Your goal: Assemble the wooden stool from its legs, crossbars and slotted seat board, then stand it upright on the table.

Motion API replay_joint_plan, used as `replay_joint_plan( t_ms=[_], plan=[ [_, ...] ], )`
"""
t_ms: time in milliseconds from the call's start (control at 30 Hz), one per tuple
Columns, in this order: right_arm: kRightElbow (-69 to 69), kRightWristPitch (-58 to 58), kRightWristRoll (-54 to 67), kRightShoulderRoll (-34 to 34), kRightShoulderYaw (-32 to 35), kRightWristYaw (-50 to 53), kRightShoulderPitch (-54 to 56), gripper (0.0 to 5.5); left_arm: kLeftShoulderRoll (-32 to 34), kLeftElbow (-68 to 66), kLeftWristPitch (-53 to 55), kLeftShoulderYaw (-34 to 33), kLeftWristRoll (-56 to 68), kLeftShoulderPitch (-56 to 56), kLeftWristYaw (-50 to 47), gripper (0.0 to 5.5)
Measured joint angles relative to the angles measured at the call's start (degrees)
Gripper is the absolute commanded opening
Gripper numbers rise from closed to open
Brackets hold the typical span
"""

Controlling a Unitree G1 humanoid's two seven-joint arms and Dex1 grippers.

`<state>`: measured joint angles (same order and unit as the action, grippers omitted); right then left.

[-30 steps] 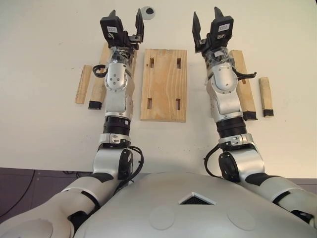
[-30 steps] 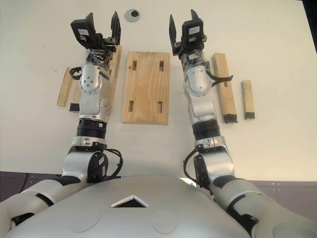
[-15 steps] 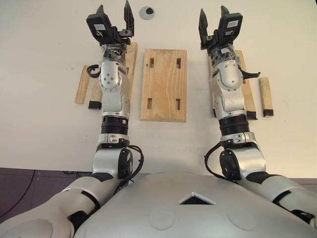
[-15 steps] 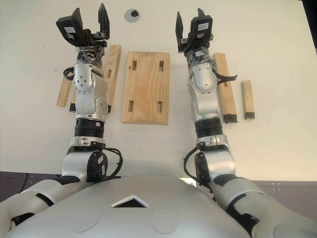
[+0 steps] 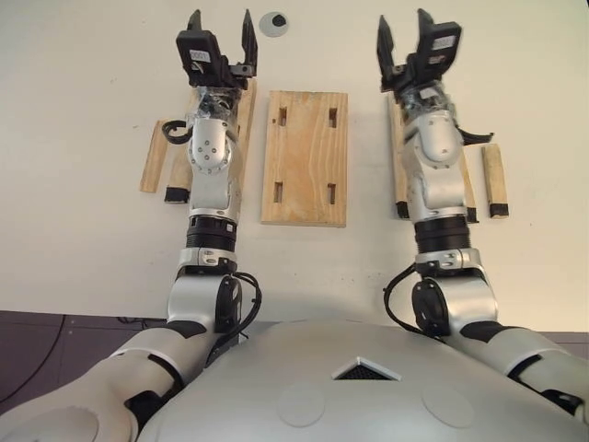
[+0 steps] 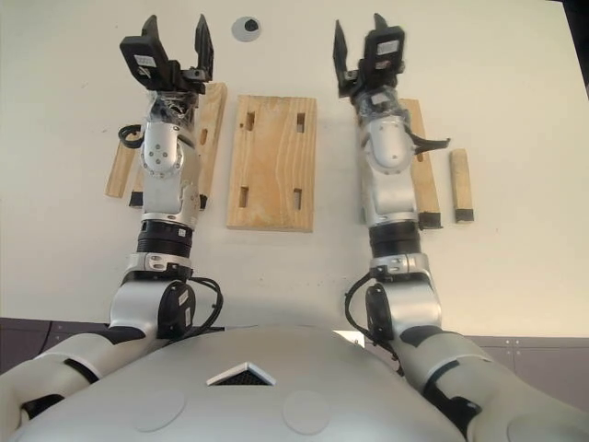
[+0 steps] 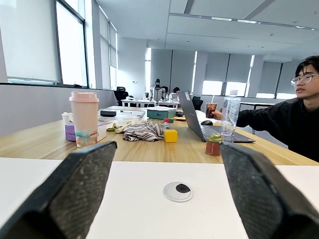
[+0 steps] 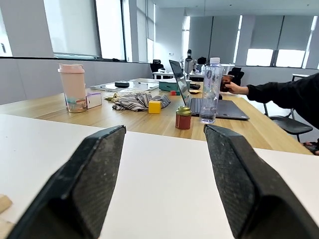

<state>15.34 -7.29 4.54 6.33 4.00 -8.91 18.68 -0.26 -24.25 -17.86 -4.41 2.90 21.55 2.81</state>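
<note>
The slotted seat board [image 5: 305, 157] lies flat mid-table between the arms, with long legs [image 5: 245, 106] and a short crossbar [image 5: 154, 157] either side, partly under the arms. The left gripper [image 5: 222, 35] and right gripper [image 5: 405, 35] hang beyond the wood, fingers spread, holding nothing. I judge the pieces stiff, light and smooth, best pinched across their narrow width near mid-length; the head views lay out the wood, while the left wrist view looks past its pads [image 7: 84, 184] to a round cap [image 7: 178, 191] set in the table [image 7: 139, 174]
</note>
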Motion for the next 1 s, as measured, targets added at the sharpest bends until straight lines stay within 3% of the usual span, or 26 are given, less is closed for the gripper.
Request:
replay_joint_plan(
  t_ms=[133, 233, 500, 767, 867, 1000],
  plan=[
    [-8.7, 5.4, 9.8, 15.4, 11.1, -15.1, -17.5, 2.91, 0.1, 2.4, 0.3, -0.5, 0.0, -3.8, -0.6, 3.78],
    [-9.5, 9.8, 15.1, 21.4, 16.5, -22.6, -25.8, 2.91, 0.0, 4.1, 0.6, -0.6, 0.1, -5.9, -1.2, 3.78],
    [-14.5, 19.0, 18.5, 21.0, 18.4, -24.2, -37.8, 2.91, -0.7, 6.5, 1.4, -0.4, 0.0, -8.1, -3.0, 3.78],
    [-15.0, 19.4, 17.5, 19.1, 17.9, -21.8, -41.3, 1.39, -0.8, 7.1, 2.2, -0.6, 0.7, -9.2, -3.5, 3.73],
    [-12.6, 16.9, 17.4, 19.1, 17.8, -22.8, -40.3, 1.32, -0.6, 7.1, 2.8, -0.6, 1.0, -9.1, -3.4, 3.73],
    [-10.4, 6.0, 13.1, 18.8, 14.8, -22.9, -31.9, 1.32, -0.3, 17.8, 14.4, 3.6, 13.4, -9.2, 10.5, 3.73]
  ],
)
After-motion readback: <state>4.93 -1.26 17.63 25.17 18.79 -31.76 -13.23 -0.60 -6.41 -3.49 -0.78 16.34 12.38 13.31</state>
